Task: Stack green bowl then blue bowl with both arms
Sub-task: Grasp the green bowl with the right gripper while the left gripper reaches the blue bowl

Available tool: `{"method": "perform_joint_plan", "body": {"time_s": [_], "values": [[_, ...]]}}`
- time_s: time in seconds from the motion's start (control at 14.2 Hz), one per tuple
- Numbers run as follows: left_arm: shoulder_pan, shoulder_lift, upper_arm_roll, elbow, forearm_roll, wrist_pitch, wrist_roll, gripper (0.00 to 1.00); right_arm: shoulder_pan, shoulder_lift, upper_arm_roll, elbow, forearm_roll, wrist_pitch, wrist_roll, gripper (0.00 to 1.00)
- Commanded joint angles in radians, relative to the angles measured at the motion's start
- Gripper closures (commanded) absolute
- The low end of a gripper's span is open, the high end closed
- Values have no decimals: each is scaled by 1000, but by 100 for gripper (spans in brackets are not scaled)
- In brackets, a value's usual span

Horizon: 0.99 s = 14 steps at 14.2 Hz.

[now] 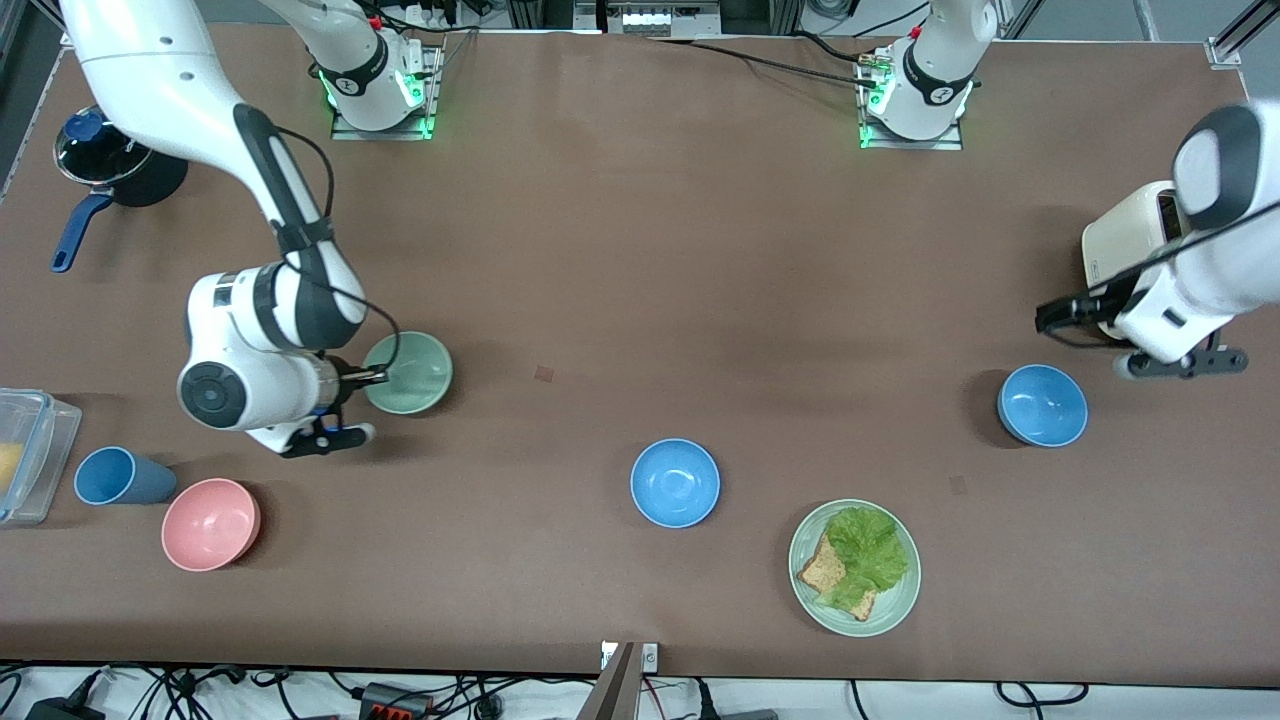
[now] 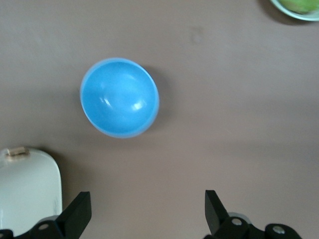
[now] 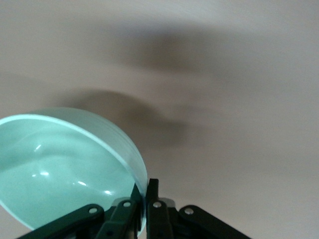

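The pale mint-green bowl (image 1: 410,373) is toward the right arm's end of the table. My right gripper (image 1: 375,377) is shut on its rim, one finger inside and one outside, as the right wrist view shows (image 3: 145,191). There the green bowl (image 3: 60,164) hangs tilted with its shadow on the table below. One blue bowl (image 1: 1042,404) sits toward the left arm's end. My left gripper (image 1: 1185,362) hovers open and empty over the table beside it; in the left wrist view the left gripper (image 2: 148,209) stands apart from this bowl (image 2: 119,97). A second blue bowl (image 1: 675,482) sits mid-table.
A cream toaster (image 1: 1125,240) stands under the left arm, also in the left wrist view (image 2: 27,189). A green plate (image 1: 853,620) holds lettuce and toast. A pink bowl (image 1: 210,523), blue cup (image 1: 120,477), clear container (image 1: 30,450) and dark pot (image 1: 115,165) lie at the right arm's end.
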Motion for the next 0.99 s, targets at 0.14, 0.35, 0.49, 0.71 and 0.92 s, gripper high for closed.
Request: {"method": "perform_joint_plan", "body": {"time_s": [0.14,0.35,0.49,0.71,0.92], "values": [[93,112,-4,-89,109,259,92,0,135,29,127,69,4,-2,264,100],[150,215,-4,-36,121,303,116,0,244,65,132,75,4,72,410,100],[174,271,-5,15,121,312,173,0,301,98,133,89,4,113,490,100],[191,321,-5,29,121,358,195,6,357,157,133,132,74,149,539,100],[197,356,-5,37,121,373,210,17,376,188,132,132,83,225,577,100]]}}
